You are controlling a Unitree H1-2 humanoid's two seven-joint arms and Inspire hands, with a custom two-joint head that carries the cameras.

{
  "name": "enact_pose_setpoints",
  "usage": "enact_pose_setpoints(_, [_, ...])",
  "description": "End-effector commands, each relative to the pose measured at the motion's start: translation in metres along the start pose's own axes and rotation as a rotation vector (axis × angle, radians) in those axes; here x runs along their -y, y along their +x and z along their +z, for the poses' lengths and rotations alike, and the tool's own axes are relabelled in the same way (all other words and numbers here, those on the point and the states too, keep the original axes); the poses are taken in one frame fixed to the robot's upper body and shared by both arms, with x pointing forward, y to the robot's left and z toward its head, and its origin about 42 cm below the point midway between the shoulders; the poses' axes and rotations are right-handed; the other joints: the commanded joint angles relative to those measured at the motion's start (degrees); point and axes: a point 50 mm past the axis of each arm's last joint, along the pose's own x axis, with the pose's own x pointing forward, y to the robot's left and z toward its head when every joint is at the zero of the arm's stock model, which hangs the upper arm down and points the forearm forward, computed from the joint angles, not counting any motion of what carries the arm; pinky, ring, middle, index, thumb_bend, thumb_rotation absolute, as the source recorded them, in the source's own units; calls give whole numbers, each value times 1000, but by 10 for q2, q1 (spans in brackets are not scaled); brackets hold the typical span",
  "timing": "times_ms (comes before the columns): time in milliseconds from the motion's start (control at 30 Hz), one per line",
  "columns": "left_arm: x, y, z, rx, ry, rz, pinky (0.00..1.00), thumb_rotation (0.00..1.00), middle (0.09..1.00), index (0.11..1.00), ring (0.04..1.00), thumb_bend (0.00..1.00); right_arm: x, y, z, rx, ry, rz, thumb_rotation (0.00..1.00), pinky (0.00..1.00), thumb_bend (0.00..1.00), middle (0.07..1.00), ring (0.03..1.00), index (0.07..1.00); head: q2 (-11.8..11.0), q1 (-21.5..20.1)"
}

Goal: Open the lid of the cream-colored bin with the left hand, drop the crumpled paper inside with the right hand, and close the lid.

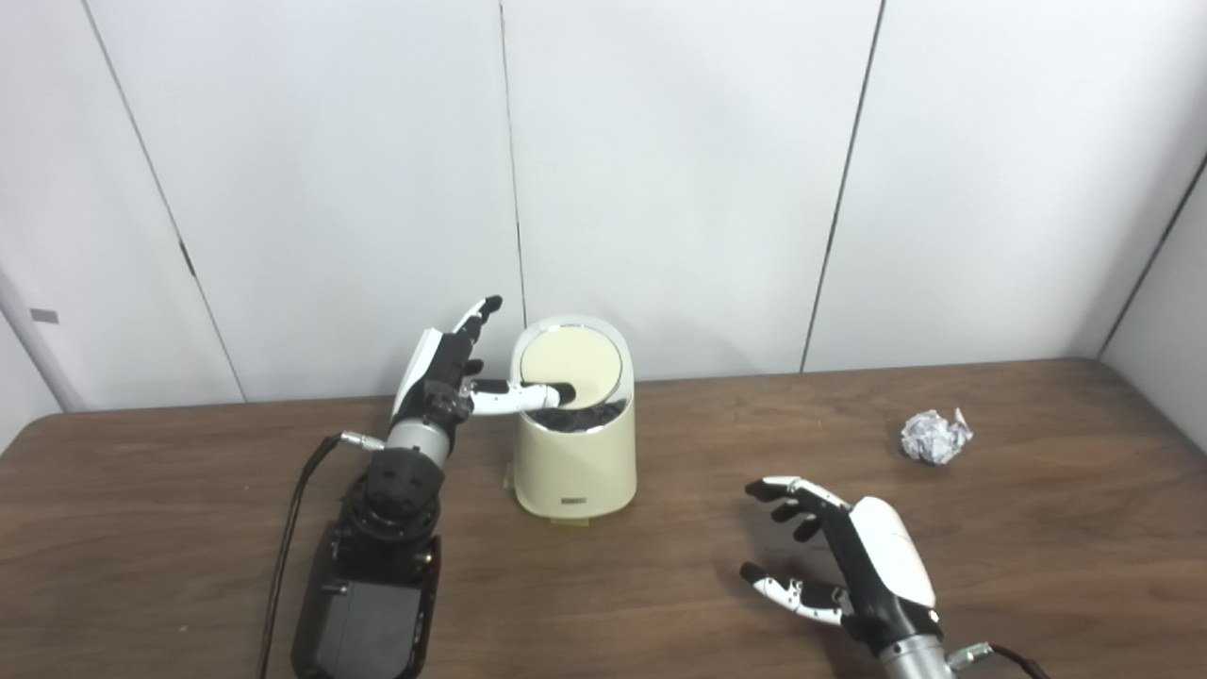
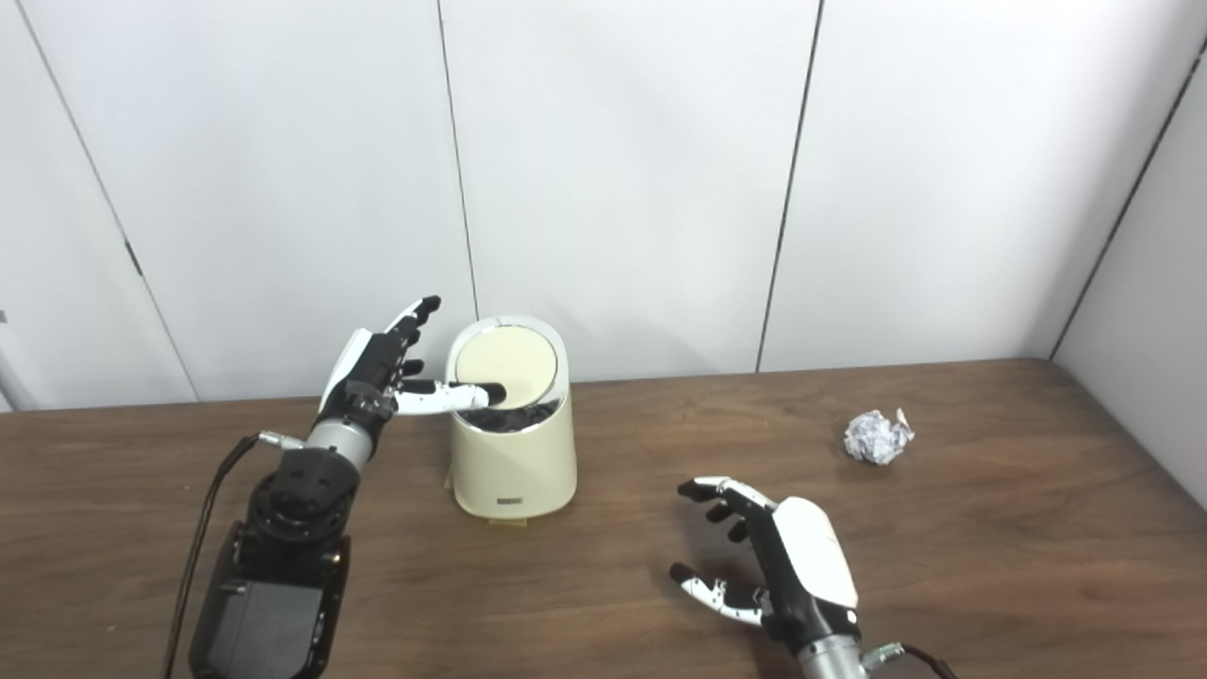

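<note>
- Pressing one outstretched finger (image 1: 528, 394) against the raised lid (image 1: 571, 362), the left hand (image 1: 443, 372) grips nothing; the lid could slip off it and drop shut.
- Pushing sideways might tip or slide the light cream-colored bin (image 1: 573, 443) standing left of centre.
- Hovering near, fingers spread and empty, the right hand (image 1: 853, 556) sits well apart from the crumpled paper (image 1: 934, 436) at far right; a loose pinch may drop it.

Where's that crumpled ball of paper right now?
The crumpled paper lies on the brown table, far right in both eye views, well right of the cream-colored bin and beyond the open right hand, untouched.
</note>
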Motion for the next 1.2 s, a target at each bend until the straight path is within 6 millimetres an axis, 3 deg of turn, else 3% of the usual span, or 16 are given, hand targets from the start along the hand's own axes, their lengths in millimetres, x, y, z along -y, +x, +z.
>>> enact_pose_setpoints(0, [-4,9,28,54,30,24,908,66,1000,1000,988,956,-9,-2,4,-2,37,-2,55,524,330,715,653,696,1,0])
enact_pose_setpoints(400, [-3,12,24,34,75,30,848,92,988,1000,951,963,-9,-2,6,-8,39,5,54,519,331,721,652,701,1,-1])
enact_pose_setpoints(767, [-2,14,26,35,70,26,834,297,989,1000,943,958,-12,-2,9,-19,48,9,54,523,333,725,656,703,1,-2])
enact_pose_setpoints(1167, [-1,18,32,40,88,31,797,320,974,995,929,996,-14,-1,8,-10,46,3,29,525,336,717,653,698,-1,-3])
